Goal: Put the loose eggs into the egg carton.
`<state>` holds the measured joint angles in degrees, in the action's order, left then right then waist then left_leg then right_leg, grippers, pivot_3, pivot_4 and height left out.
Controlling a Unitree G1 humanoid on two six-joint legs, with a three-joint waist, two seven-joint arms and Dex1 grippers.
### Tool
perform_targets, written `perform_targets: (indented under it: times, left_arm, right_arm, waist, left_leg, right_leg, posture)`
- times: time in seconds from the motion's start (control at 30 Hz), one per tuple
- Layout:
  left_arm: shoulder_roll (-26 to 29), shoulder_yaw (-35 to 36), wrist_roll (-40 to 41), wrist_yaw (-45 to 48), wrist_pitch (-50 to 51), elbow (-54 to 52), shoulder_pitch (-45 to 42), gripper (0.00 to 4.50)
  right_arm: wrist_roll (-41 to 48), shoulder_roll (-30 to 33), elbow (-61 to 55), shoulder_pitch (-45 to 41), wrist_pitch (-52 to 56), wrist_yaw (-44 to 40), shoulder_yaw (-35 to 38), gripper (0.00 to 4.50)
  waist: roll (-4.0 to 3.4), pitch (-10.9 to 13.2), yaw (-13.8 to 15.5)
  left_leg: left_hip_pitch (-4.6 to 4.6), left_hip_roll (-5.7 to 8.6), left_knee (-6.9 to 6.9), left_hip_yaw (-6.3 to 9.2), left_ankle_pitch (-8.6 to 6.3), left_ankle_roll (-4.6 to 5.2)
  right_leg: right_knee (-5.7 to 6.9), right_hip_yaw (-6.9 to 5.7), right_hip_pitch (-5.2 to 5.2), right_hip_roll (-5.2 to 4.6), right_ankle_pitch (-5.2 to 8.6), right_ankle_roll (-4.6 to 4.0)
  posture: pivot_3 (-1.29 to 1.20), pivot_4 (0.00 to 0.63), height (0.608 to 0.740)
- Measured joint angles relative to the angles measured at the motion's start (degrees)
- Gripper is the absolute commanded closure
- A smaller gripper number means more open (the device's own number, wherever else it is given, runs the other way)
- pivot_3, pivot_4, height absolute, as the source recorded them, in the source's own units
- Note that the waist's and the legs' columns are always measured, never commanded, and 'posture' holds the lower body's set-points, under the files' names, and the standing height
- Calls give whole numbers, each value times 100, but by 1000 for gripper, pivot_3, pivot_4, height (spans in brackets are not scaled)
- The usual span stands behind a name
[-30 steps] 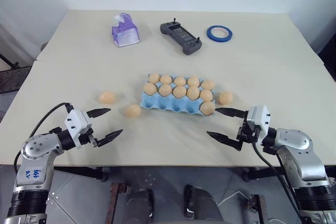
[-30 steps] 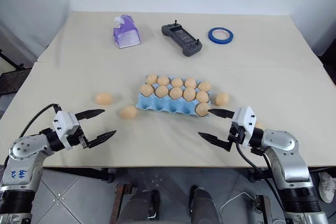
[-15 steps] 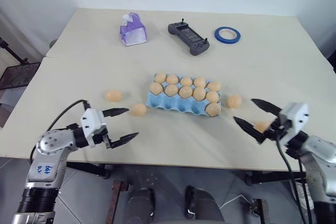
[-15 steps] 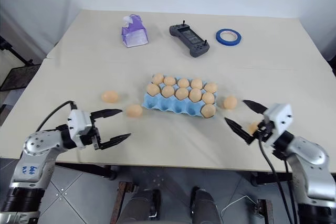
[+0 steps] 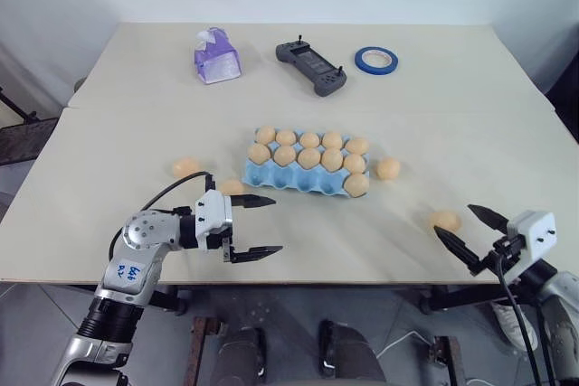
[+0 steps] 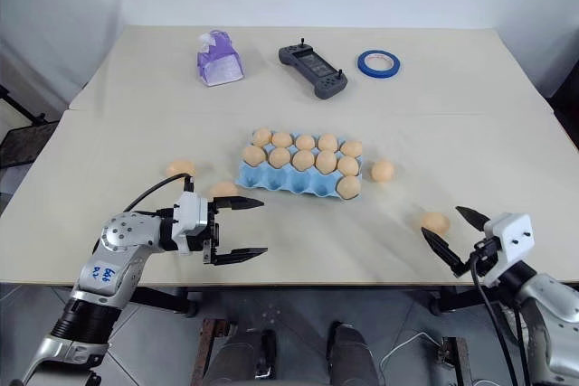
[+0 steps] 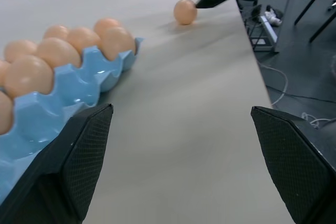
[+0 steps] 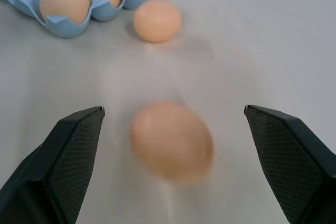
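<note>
The light-blue egg carton [image 5: 271, 178] lies mid-table with several eggs in its back rows and one in its front right pocket. One loose egg [image 5: 185, 167] rests left of it, another [image 5: 232, 187] by its front left corner, and a third [image 5: 388, 168] just off its right end. Another loose egg [image 5: 444, 221] lies near the front right edge. My right gripper [image 5: 455, 221] stands open just short of that egg [image 8: 172, 141] without touching it. My left gripper [image 5: 267, 223] is open and empty in front of the carton [image 7: 79, 87], pointing right.
At the back of the table stand a purple tissue pack [image 5: 215, 56], a black controller [image 5: 312, 67] and a blue tape roll [image 5: 378, 60]. The table's front edge runs just below both grippers.
The left gripper has swung right, from near the left eggs to the carton's front. The right gripper has moved right, from the carton's corner to the egg near the table edge. Both stayed open.
</note>
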<state>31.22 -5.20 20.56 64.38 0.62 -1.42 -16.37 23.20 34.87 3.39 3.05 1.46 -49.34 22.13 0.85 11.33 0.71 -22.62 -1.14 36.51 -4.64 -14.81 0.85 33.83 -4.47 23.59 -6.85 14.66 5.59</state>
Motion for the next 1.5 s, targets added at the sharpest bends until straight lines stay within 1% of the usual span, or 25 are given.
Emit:
perform_targets:
  times: [0.1,0.13,0.17,0.23,0.4,0.47,0.57,0.63,0.7,0.83,1.0,1.17,1.23,1.33,1.37,1.5]
  left_arm:
    - [-21,3,0,21,-29,2,14,17]
    - [-41,3,-1,21,-48,1,15,17]
    - [-53,4,-4,19,-70,2,18,2]
    - [-67,10,-13,3,-104,3,27,0]
    - [-71,44,-28,-61,-166,2,39,0]
    - [-70,95,-39,-127,-206,2,80,0]
    - [-69,246,-53,-271,-238,16,203,0]
    - [-69,397,-53,-419,-250,37,281,0]
    - [-55,562,-49,-547,-251,105,343,0]
    - [114,1019,-31,-786,-175,486,588,0]
    - [151,1329,8,-897,-162,481,761,0]
    - [146,1368,8,-976,-149,450,817,0]
    - [142,1369,8,-1008,-140,428,824,0]
    - [139,1372,16,-1074,-129,376,846,0]
    - [139,1372,21,-1101,-123,368,853,0]
    - [138,1373,43,-1135,-99,281,910,0]
  right_arm:
    - [-187,11,796,-559,-144,-33,-200,0]
    - [-237,16,966,-665,-165,-62,-235,0]
    - [-285,38,1156,-760,-201,-131,-306,190]
    - [-358,68,1453,-895,-284,-281,-446,605]
    - [-362,101,1702,-1069,-478,-581,-584,2306]
    - [-359,87,1726,-1119,-517,-643,-620,2793]
    - [-321,-27,1544,-1312,-492,-680,-738,2793]
    - [-225,-146,1125,-1553,-431,-701,-918,2793]
    - [-133,-212,789,-1740,-307,-685,-1048,2793]
    - [-74,-646,287,-2330,114,-269,-1332,2793]
    - [-401,-945,253,-2811,384,-61,-2047,2793]
    - [-844,-1212,535,-3111,349,32,-2560,2793]
    - [-1012,-1325,578,-3225,350,89,-2736,2793]
    - [-1203,-1396,626,-3339,428,214,-2879,1931]
    - [-1259,-1405,657,-3370,461,263,-2881,1516]
    - [-1300,-1415,696,-3387,474,293,-2880,144]
  waist:
    - [0,0,-2]
    - [-2,1,-1]
    - [-2,0,6]
    - [-3,0,27]
    - [-3,0,40]
    - [-3,0,42]
    - [-4,0,-13]
    - [-4,0,-88]
    - [-4,0,-94]
    - [-4,0,-142]
    - [-3,0,-88]
    - [-3,0,-105]
    - [-4,0,-116]
    - [-3,0,-129]
    - [-4,0,-136]
    - [-3,-1,-179]
  left_leg:
    - [4,-1,0,-8,1,3]
    - [4,-3,0,-9,9,18]
    - [5,-7,0,-9,10,22]
    - [5,-12,0,-10,5,21]
    - [15,-21,0,-27,-1,20]
    - [21,-26,0,-40,-3,18]
    - [28,-45,0,-60,-10,8]
    - [33,-59,0,-62,-14,-2]
    - [37,-66,0,-61,-25,-24]
    - [33,-73,0,-66,-31,-36]
    - [18,-67,0,-69,-40,-32]
    - [6,-67,0,-85,-47,-26]
    - [-7,-70,0,-91,-45,-25]
    - [-31,-71,2,-97,-31,-11]
    - [-32,-71,2,-97,-31,-11]
    - [-34,-70,4,-98,-32,-11]
  right_leg:
    - [0,9,1,2,-1,-2]
    - [1,10,2,2,-1,-2]
    - [2,10,2,5,-1,-3]
    - [3,9,4,10,-1,-3]
    - [3,21,2,18,-1,-4]
    - [3,33,2,19,-4,-6]
    - [1,55,5,18,-11,-14]
    - [4,58,6,24,-14,-18]
    - [8,56,8,31,-12,-23]
    - [19,59,23,35,-9,-31]
    - [7,56,34,22,-9,-30]
    - [5,52,51,17,-10,-30]
    - [18,52,73,18,-10,-30]
    - [34,51,104,20,-10,-30]
    - [36,50,105,20,-10,-30]
    - [31,50,104,20,-10,-30]
  posture:
    - [0,150,740]
    - [0,150,740]
    - [0,150,740]
    - [0,150,740]
    - [0,150,740]
    - [0,150,740]
    - [0,150,740]
    - [0,150,740]
    - [0,150,740]
    - [0,150,740]
    - [0,150,740]
    - [0,150,740]
    - [0,150,740]
    - [0,150,740]
    - [0,150,740]
    - [0,150,740]
